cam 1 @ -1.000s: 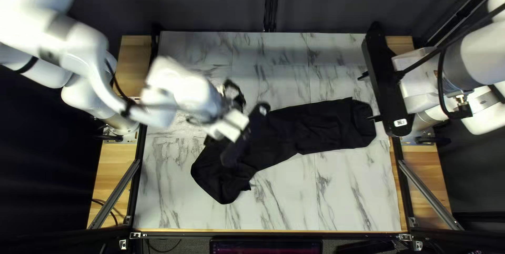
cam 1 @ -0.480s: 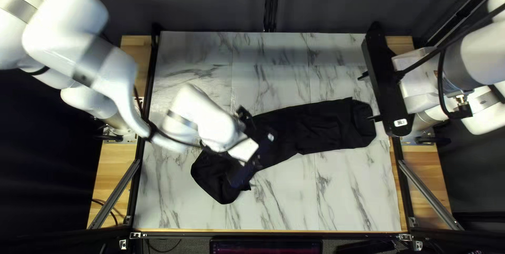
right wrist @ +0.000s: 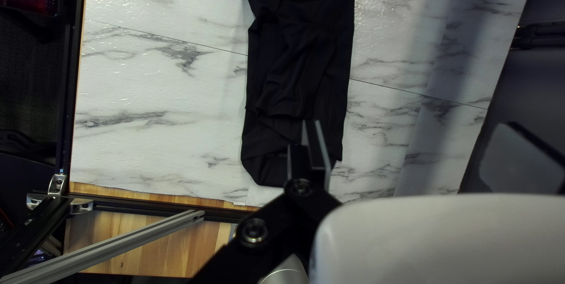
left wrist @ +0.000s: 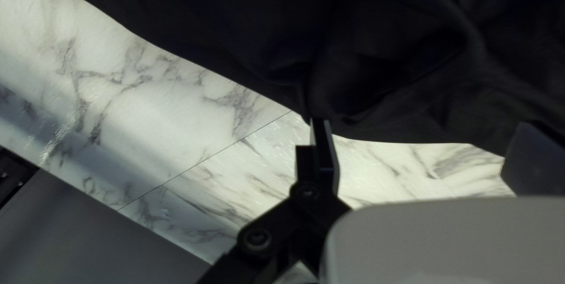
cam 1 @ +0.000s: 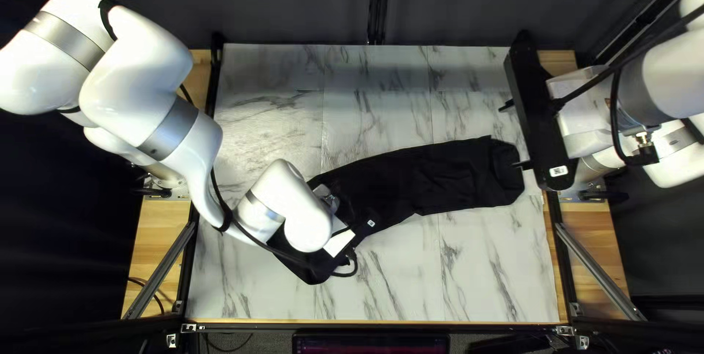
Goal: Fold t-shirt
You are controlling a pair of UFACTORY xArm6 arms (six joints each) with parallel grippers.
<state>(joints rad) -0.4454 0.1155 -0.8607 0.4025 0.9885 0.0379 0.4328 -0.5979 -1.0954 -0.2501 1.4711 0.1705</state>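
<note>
The left pincer (left wrist: pixel 424 124), its two sides apart, sits low by the black t-shirt (cam 1: pixel 440 178) toward 7 o'clock, probably to pinch that end for a fold. The black t-shirt lies in a long strip across the counter (cam 1: pixel 469 273), from 7 to 3 o'clock. At 3, the right pincer (right wrist: pixel 412 124), also spread, seems placed to leave working room.

White desk (cam 1: pixel 469 273), gray marble veining, thin seams. On top: black t-shirt (cam 1: pixel 455 178), long wrinkled strip, slanted across middle.
</note>
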